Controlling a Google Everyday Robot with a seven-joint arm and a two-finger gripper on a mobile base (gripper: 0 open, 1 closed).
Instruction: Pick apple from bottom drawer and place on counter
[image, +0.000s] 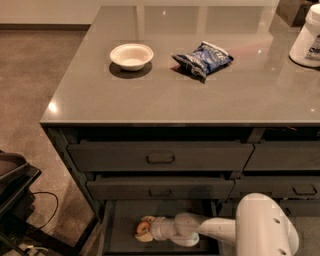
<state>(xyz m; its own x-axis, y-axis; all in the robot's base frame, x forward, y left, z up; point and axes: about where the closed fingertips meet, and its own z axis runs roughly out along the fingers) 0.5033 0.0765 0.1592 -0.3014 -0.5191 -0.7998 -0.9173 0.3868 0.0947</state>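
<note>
Grasp step in hand: gripper (144, 229) reaches into bottom drawer (121, 224), jaws apparently clamped either side of apple (141, 228). Next move, in my judgement: lift clear of drawer front, then carry up to tabletop (150, 95)

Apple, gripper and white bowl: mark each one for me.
apple (141, 228), camera view, its red face.
gripper (145, 229), camera view, its tip, at the apple inside the bottom drawer (121, 224).
white bowl (131, 56), camera view, its bare inside.
</note>
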